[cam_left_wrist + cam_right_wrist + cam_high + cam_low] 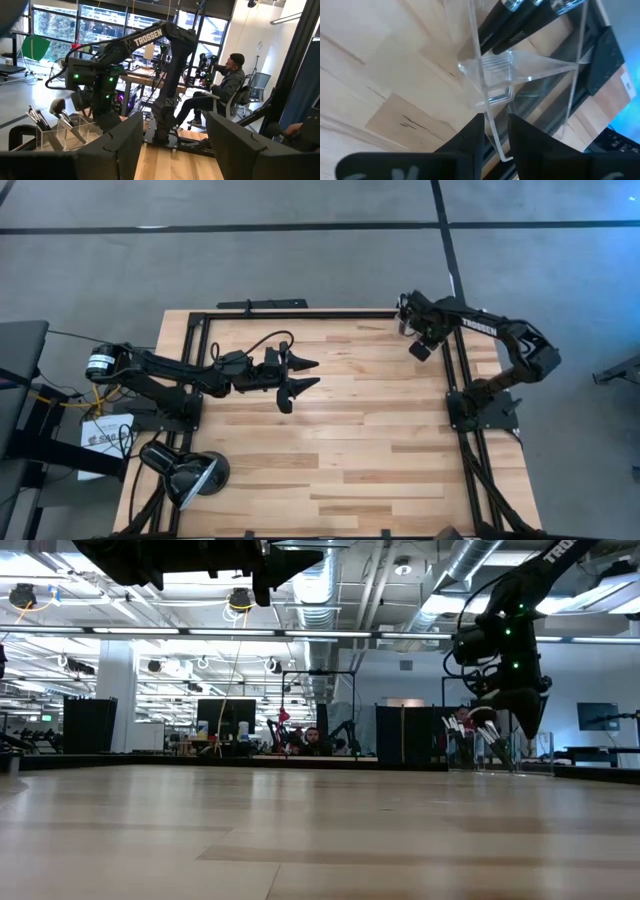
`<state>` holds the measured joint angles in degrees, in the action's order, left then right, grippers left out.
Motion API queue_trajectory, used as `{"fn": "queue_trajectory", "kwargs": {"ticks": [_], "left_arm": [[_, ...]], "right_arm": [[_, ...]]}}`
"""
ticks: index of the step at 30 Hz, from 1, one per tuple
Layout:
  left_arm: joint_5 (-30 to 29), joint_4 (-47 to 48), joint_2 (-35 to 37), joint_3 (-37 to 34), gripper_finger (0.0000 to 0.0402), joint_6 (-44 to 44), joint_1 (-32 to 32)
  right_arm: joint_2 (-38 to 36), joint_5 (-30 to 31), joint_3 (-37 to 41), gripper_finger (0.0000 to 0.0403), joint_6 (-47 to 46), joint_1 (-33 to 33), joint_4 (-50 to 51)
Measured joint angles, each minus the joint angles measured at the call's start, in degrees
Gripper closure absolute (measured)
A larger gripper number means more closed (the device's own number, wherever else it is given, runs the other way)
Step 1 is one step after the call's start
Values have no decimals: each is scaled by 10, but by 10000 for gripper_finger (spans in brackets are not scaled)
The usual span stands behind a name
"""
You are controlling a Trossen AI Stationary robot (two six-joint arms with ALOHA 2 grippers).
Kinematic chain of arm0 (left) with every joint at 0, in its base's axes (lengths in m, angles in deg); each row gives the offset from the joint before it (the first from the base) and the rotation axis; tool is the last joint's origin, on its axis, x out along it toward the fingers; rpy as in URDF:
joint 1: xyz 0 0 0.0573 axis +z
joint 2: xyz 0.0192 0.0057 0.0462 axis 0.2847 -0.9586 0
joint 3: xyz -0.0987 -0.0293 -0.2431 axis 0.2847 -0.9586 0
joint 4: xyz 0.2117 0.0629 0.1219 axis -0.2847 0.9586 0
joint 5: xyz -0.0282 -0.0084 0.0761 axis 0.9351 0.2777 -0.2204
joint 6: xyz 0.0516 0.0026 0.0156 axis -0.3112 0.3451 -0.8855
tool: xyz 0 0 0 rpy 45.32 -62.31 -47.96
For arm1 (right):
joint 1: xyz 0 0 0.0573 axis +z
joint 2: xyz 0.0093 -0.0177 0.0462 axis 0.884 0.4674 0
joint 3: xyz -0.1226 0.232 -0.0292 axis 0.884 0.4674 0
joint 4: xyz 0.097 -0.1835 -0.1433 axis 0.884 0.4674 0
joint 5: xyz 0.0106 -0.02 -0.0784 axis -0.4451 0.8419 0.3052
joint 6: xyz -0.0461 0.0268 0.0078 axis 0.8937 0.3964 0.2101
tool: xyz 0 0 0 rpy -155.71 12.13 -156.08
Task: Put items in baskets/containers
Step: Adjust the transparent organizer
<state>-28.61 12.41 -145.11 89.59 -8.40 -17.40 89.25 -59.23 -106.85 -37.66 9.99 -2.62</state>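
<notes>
A clear holder (67, 134) stands at the table's far right corner, with several thin dark brushes (37, 117) and one fluffy-headed brush (57, 106) sticking up out of it. It also shows in the low view (470, 752). My right gripper (495, 135) is over the holder, part open around one of its clear walls; it also shows in the high view (412, 330). The dark brush handles (520, 20) lie inside the holder. My left gripper (312, 374) is open and empty, raised over the table's middle left. My right gripper has a thin clear wall of the holder (492, 117) between its two parted fingers, not yet pinched, at the wall's upper edge. The fingers come from above, pointing down. I cannot tell whether the holder's base rests on the table or is lifted.
A black dome-shaped lamp (185, 470) lies at the table's near left corner. Black frame rails (300, 313) run along the far and right edges. Bare wood (350, 440) fills the middle. A person (225, 85) sits beyond the table.
</notes>
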Motion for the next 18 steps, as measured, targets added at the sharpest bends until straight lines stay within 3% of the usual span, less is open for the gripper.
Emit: {"fn": "queue_trajectory", "kwargs": {"ticks": [18], "left_arm": [[0, 0, 0, 0, 188, 0, 0]], "right_arm": [[-47, -14, -1, 326, -27, 20, 19]]}}
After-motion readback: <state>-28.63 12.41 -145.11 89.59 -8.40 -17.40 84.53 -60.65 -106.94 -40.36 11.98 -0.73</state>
